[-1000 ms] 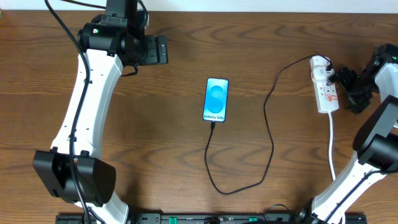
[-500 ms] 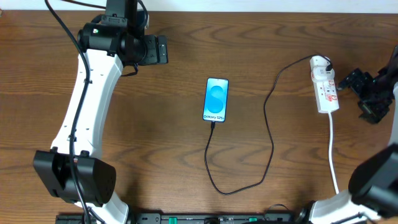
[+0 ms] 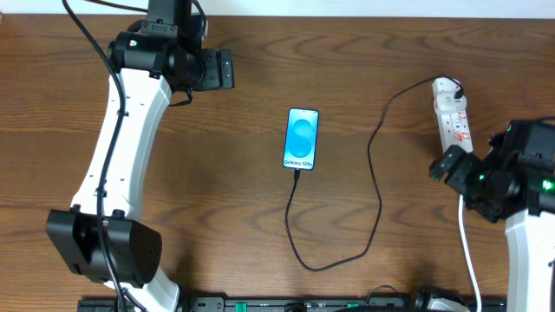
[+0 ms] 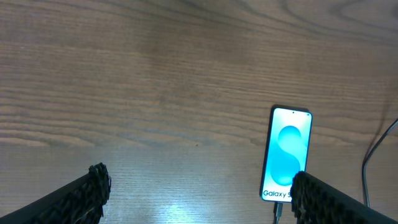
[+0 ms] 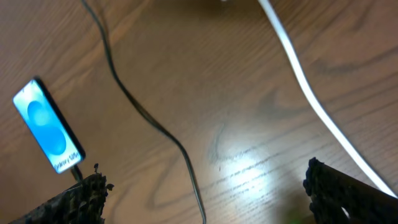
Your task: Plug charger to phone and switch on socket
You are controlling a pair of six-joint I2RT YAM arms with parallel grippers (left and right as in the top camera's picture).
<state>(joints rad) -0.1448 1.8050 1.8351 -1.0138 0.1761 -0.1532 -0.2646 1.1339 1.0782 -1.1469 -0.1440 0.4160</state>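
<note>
The phone [image 3: 301, 139] lies face up in the middle of the table with its blue screen lit. It also shows in the left wrist view [image 4: 286, 152] and the right wrist view [image 5: 48, 134]. The charger's thin black cable [image 3: 378, 204] runs from the phone's bottom edge, where its connector tip [image 3: 297, 173] sits against the port, loops toward the front and climbs to the socket [image 3: 453, 117]. The socket is a white power strip at the right with red markings. My left gripper [image 3: 221, 69] is open and empty at the far left. My right gripper [image 3: 461, 180] is open and empty just in front of the socket.
The socket's white cord [image 3: 468, 243] runs toward the front edge beside my right arm and crosses the right wrist view [image 5: 311, 93]. The black cable [image 5: 149, 124] lies to the left of my right gripper. The left arm's white links stretch along the table's left side.
My right gripper has left the socket's right side and swung toward the front, to just below the socket. The left arm, phone and cable have not moved.
</note>
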